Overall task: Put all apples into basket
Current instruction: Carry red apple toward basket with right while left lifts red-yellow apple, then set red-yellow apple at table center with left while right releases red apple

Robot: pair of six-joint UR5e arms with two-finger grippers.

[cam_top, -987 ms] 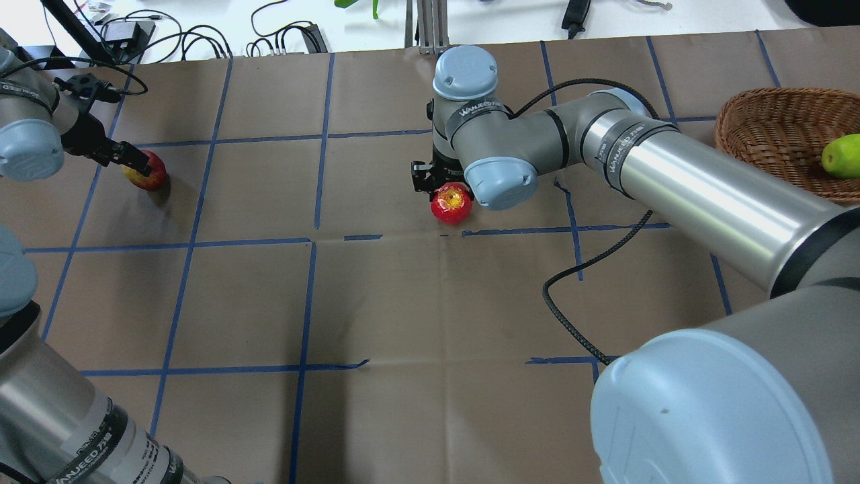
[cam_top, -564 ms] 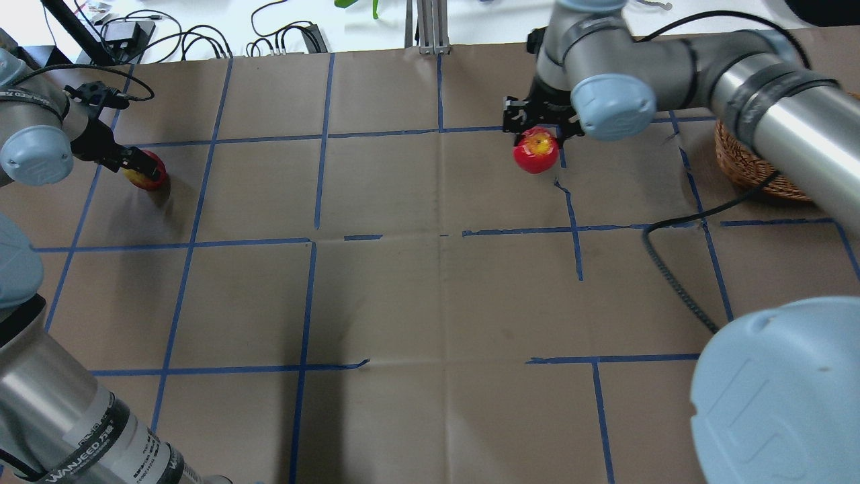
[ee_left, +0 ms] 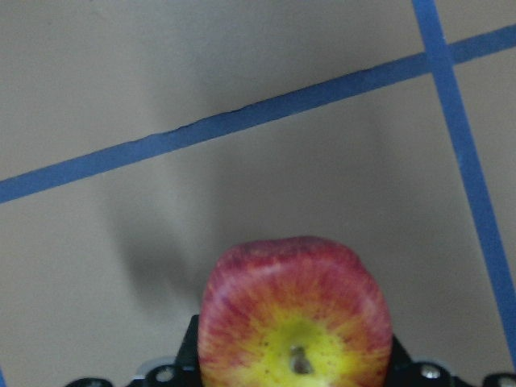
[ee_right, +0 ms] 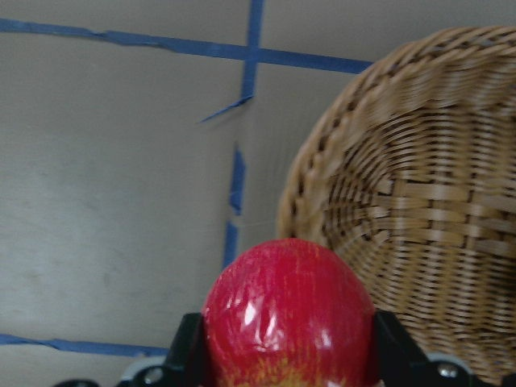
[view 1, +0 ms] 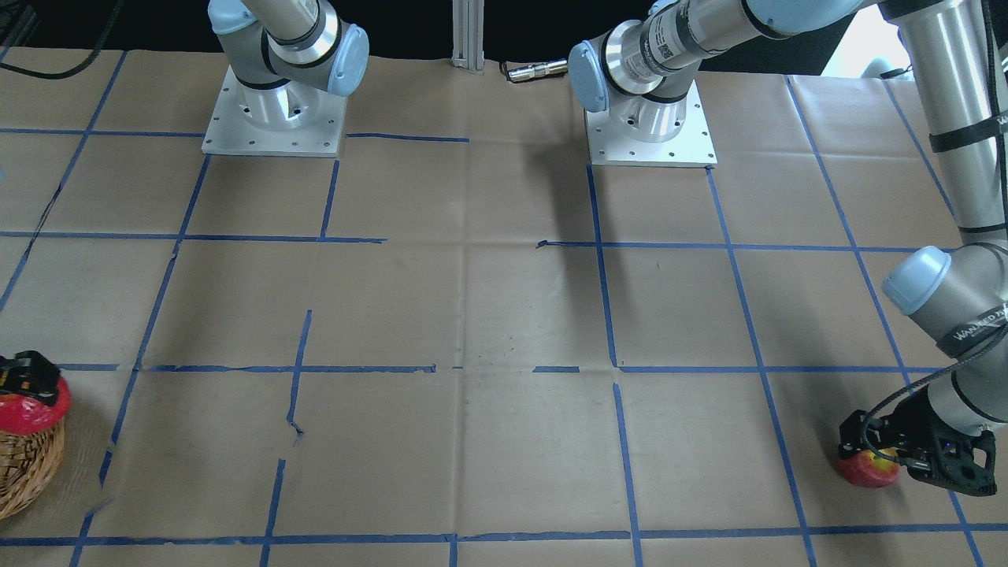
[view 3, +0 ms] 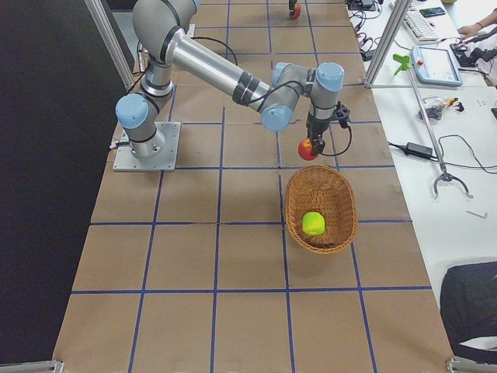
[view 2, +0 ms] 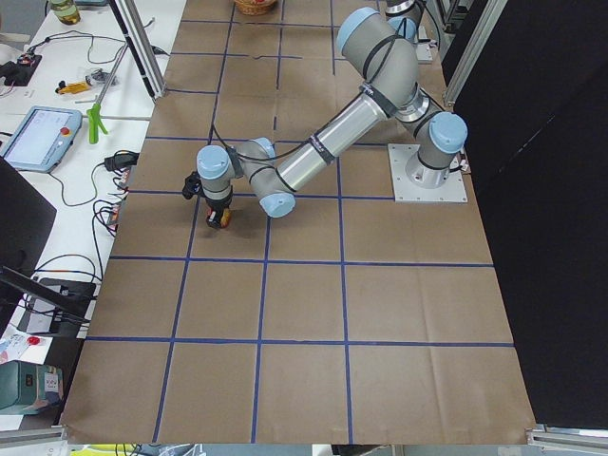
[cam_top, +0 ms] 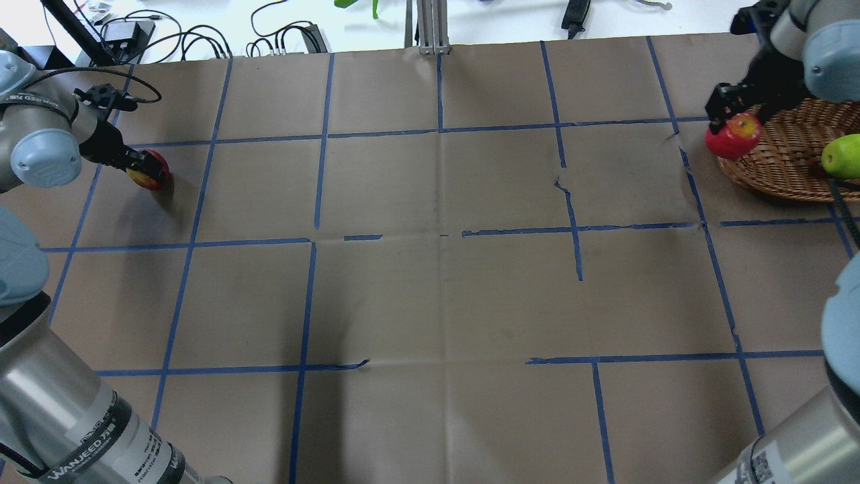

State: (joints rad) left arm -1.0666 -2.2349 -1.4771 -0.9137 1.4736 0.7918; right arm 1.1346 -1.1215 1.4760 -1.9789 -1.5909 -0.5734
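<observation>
Upper right, overhead: the red apple (cam_top: 734, 138) is clenched by the right gripper (cam_top: 732, 119) over the basket (cam_top: 772, 176) rim — if released early, it could be deflected outside.

Robotics lab / test cell. Two industrial arms, the left arm (view 2: 318, 152) & the right arm (view 3: 210, 66), are bolted via metal base plates (view 1: 224, 140) to one big table. The table is covered w/ brown paper (cam_top: 430, 296), marked off into squares w/ blue tape (view 1: 236, 368). An aluminium profile post (cam_top: 426, 27) stands at the table's far edge in the overhead view. White benches (view 3: 466, 167) run beyond that edge, carrying a teach pendant (view 2: 38, 133), a power brick (cam_top: 124, 32) & loose cables (cam_top: 201, 42). Dark panels (view 2: 551, 237) close off the robot's side. Part of a person (view 3: 474, 303) in dark clothing shows by the bench, near right corner of the exterior right view.
</observation>
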